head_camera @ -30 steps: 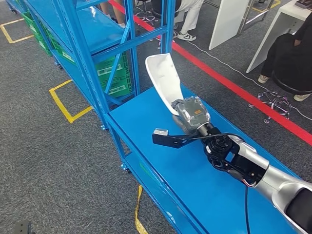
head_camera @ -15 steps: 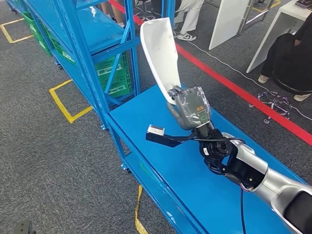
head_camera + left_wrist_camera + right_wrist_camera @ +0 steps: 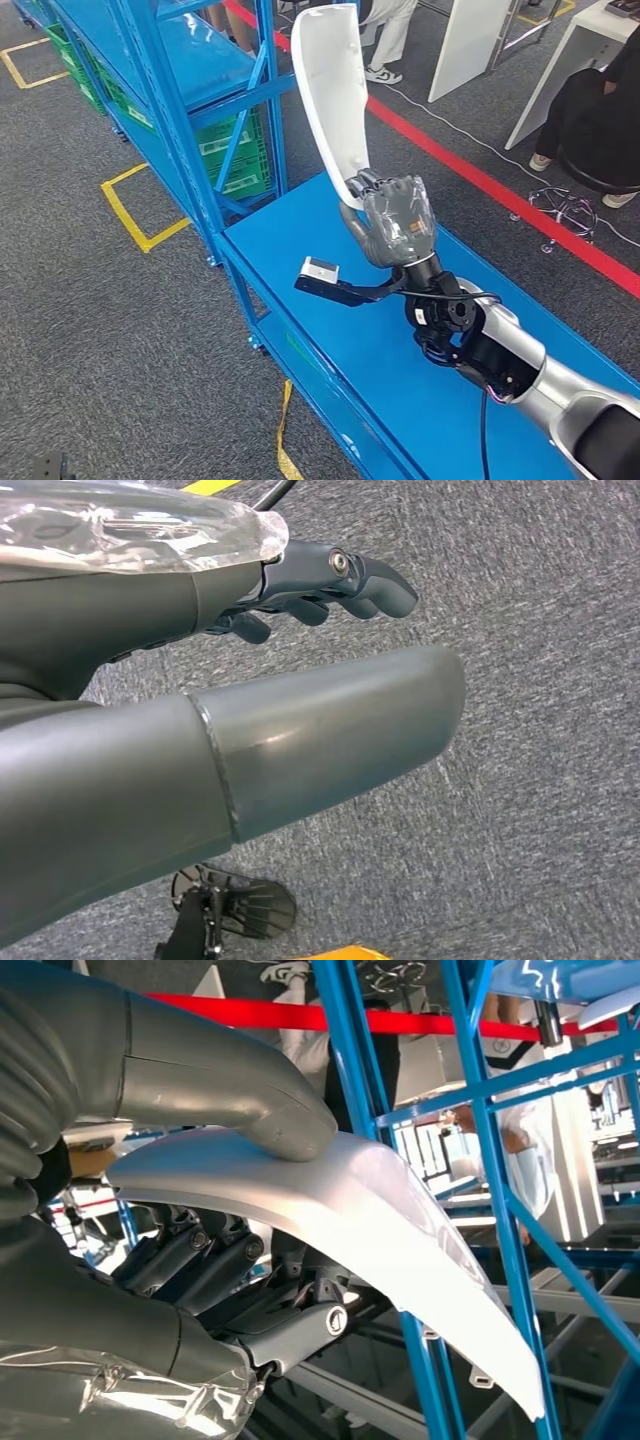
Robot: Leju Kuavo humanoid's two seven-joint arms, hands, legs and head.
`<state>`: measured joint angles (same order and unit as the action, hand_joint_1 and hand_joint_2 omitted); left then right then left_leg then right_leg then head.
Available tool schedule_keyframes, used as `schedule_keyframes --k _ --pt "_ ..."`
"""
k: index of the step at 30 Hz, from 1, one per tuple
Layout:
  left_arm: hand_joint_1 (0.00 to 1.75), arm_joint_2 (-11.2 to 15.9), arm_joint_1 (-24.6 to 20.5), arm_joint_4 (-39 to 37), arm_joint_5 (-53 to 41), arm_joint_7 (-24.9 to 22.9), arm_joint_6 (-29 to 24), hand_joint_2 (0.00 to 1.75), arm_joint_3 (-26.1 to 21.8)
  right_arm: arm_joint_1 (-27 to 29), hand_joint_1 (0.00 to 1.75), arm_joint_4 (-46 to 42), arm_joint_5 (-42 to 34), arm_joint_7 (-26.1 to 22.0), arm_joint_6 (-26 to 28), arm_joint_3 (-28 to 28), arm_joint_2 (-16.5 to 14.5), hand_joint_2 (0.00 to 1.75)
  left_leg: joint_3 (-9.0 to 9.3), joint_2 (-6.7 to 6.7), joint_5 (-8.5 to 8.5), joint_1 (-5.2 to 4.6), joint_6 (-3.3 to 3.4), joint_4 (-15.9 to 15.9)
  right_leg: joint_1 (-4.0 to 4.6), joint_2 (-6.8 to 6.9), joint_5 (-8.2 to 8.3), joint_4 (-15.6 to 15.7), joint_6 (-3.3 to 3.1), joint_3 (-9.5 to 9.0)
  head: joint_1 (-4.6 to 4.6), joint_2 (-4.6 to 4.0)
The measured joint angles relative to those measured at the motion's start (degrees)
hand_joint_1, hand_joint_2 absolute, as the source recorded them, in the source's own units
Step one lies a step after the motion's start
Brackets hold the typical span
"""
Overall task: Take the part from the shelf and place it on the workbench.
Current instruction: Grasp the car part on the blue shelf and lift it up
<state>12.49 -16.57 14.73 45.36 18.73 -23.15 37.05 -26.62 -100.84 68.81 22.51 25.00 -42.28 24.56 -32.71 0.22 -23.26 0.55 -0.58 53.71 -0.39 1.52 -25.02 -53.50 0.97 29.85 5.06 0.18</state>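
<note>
The right hand (image 3: 394,222) grips the lower end of a white curved plastic part (image 3: 330,92), thumb on one face and fingers on the other, holding it upright above the blue workbench (image 3: 302,270) beside the blue shelf (image 3: 192,60). The left hand (image 3: 226,740) hangs over grey carpet (image 3: 543,680), fingers loosely apart, holding nothing

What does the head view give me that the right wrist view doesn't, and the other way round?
Head view alone: the blue workbench under the right arm, the yellow floor markings, and the white part standing nearly upright above the bench top.

Right wrist view alone: the grip up close, with the thumb on one face of the part and the darker fingers on the other.

Both: the right hand holding the white part, with the blue shelf frame behind.
</note>
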Motion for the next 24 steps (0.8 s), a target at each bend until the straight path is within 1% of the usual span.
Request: schedule_keyframes --k 3,6,8,10,14,16,18,24 --pt "0.00 0.0 0.0 0.0 0.1 0.1 0.0 0.00 0.0 0.1 1.75 0.0 -0.1 -0.2 1.4 0.4 -0.2 1.75 0.00 0.00 0.00 0.00 0.00 0.0 0.00 0.00 0.00 0.0 0.00 0.00 0.00 -0.01" --pt "0.00 0.0 0.1 0.0 0.3 0.5 0.0 0.00 0.0 0.4 1.75 -0.8 -1.8 -1.1 6.2 1.0 -0.8 1.75 0.00 0.00 0.00 0.00 0.00 0.0 0.01 0.00 0.00 0.0 0.00 0.00 0.01 0.01" --pt "0.00 0.0 0.2 0.0 0.7 0.9 0.0 0.87 0.0 0.4 1.75 -1.5 -5.2 -1.7 7.3 1.3 -1.3 1.75 0.00 0.01 0.00 0.00 0.00 0.0 0.01 0.00 -0.01 0.0 -0.01 0.00 0.00 0.01" --pt "0.00 0.0 0.4 0.0 1.0 1.3 0.0 1.75 -0.1 0.4 1.75 -2.5 -12.3 -2.5 7.1 1.5 -2.0 1.75 0.00 0.01 -0.01 0.00 -0.01 0.0 0.02 0.00 -0.02 0.0 -0.02 0.00 0.00 0.01" --pt "0.00 0.2 1.1 0.0 1.6 1.9 0.5 1.75 -0.5 0.5 1.75 -5.5 -29.7 -4.6 6.1 1.5 -2.9 1.75 0.00 0.01 0.00 0.00 -0.01 0.0 0.02 0.00 -0.02 0.0 -0.02 0.02 0.00 0.01" --pt "0.00 0.4 1.4 0.0 1.8 2.1 0.7 1.75 -1.0 0.5 1.75 -7.2 -34.5 -5.3 5.6 1.5 -3.2 1.75 0.00 0.00 0.00 0.00 0.00 0.0 0.02 0.00 -0.02 0.0 -0.02 0.01 0.01 0.00" --pt "0.00 0.5 1.6 0.0 1.8 2.1 0.7 1.75 -1.3 0.5 1.75 -8.4 -36.3 -5.6 5.3 1.5 -3.4 1.75 -0.01 0.00 0.00 0.01 0.00 0.0 0.02 0.00 -0.03 0.0 -0.02 0.01 0.01 -0.01" --pt "0.00 0.6 1.7 0.0 1.8 2.1 0.8 1.75 -1.6 0.5 1.75 -10.3 -37.2 -5.7 5.1 1.5 -3.6 1.75 -0.01 -0.01 0.00 0.01 0.00 0.0 0.01 0.01 -0.03 0.0 -0.02 0.00 0.01 0.01"
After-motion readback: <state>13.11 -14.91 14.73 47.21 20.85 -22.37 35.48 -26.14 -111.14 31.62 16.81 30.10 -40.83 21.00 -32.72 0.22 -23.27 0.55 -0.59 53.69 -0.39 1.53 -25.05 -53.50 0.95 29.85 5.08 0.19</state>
